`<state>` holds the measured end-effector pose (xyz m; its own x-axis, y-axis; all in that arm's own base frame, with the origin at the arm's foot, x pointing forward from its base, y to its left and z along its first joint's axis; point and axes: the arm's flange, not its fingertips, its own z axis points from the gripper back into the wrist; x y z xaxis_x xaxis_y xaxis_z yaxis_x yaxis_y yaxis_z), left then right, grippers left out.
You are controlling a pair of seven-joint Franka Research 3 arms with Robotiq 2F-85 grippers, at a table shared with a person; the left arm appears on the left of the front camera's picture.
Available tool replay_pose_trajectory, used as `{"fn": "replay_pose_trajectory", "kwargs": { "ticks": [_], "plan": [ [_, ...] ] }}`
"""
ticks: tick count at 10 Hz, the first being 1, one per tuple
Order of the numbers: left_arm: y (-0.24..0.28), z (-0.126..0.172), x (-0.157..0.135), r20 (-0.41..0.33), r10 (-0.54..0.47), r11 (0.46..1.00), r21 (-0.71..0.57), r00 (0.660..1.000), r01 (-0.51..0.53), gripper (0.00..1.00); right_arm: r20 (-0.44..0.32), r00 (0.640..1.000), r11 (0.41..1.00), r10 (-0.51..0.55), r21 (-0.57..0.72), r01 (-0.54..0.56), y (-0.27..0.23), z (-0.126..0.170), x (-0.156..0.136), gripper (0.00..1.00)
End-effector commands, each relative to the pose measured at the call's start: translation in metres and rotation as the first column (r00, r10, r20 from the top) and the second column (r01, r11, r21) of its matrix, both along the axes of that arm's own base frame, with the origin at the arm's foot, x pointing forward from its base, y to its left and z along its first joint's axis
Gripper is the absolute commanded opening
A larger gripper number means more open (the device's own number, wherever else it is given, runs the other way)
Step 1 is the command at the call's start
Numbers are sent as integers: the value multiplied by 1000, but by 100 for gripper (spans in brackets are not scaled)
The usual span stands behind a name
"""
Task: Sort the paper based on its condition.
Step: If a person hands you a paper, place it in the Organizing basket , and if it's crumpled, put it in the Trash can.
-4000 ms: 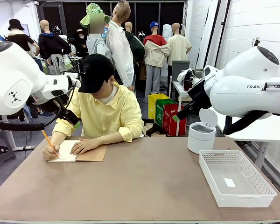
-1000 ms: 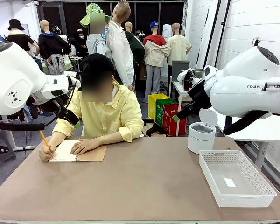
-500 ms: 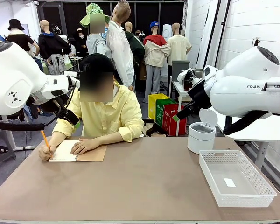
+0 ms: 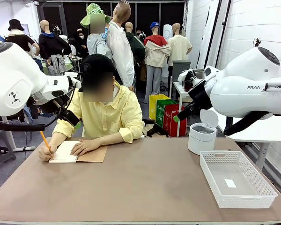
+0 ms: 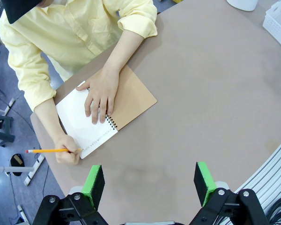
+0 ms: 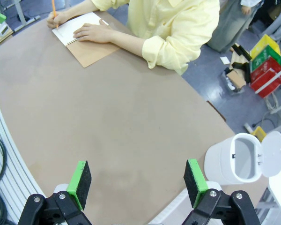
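Note:
Loose paper is out of view; the one white page here is bound in the spiral notebook (image 4: 79,153) with a brown cover, at the table's far left. The person rests one hand (image 5: 99,96) on that notebook (image 5: 136,96) and writes on it with an orange pencil (image 5: 49,151). My left gripper (image 5: 150,176) hangs open high above the table's left side, nothing between its green pads. My right gripper (image 6: 137,176) is open too, high over the right side, with the notebook (image 6: 91,49) far off. Both the left gripper (image 4: 72,119) and the right gripper (image 4: 180,115) are raised in the front view.
A white mesh basket (image 4: 215,180) stands at the right front with a tiny white tag (image 4: 230,183) inside. Behind it is a white bin (image 4: 201,137) with its lid flipped up, the same bin (image 6: 234,161) below my right wrist. The brown tabletop (image 4: 145,183) is bare in the middle.
The person's head has lifted a little since the oldest frame and the pencil hand has shifted slightly on the page. Both arms hold still.

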<state>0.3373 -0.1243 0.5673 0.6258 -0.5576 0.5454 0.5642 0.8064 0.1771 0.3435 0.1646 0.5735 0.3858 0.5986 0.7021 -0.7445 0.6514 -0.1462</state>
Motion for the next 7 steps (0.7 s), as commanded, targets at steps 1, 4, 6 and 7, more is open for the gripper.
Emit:
{"fn": "replay_pose_trajectory", "kwargs": {
  "ticks": [1,4,6,7],
  "plan": [
    [0,0,0,2,-1,1000,2,1000,1,100,-4,1000,1000,2,-2,-2,0,0,0,100],
    [0,0,0,2,-1,1000,2,1000,1,100,-4,1000,1000,2,-2,-2,0,0,0,100],
    [0,0,0,2,-1,1000,2,1000,1,100,-4,1000,1000,2,-2,-2,0,0,0,100],
    [0,0,0,2,-1,1000,2,1000,1,100,-4,1000,1000,2,-2,-2,0,0,0,100]
  ]
}}
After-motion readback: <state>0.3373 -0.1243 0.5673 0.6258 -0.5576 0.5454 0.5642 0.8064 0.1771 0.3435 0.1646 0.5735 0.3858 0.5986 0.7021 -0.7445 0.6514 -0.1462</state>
